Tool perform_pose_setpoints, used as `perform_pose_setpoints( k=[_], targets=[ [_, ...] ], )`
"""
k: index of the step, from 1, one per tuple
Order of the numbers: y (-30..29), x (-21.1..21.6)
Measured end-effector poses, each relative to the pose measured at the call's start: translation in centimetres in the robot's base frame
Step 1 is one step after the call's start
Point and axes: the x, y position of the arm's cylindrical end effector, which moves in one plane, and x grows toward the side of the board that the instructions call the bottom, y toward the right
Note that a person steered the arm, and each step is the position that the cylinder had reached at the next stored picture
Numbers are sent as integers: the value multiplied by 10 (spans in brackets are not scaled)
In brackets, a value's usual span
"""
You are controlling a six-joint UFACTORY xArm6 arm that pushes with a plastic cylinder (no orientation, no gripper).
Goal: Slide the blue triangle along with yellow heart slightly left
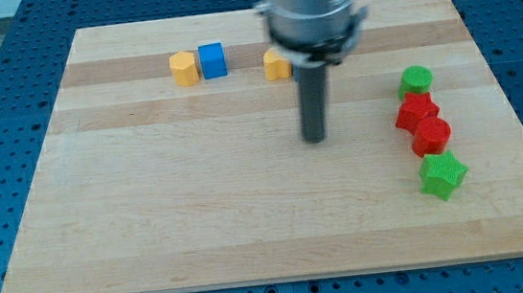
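My tip is near the board's middle, with no block touching it. A yellow block, partly hidden behind the arm, lies above and to the left of the tip; its shape is unclear. Further left, near the view's top, a blue squarish block sits right beside another yellow block. No clearly triangular blue block shows. The arm's grey body hides part of the board's top edge.
At the view's right a column of blocks runs downward: a green round one, a red one, another red one and a green star. The wooden board lies on a blue perforated table.
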Motion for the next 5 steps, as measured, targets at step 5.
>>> perform_pose_setpoints(
  k=[5],
  targets=[
    [-10,-154]
  ],
)
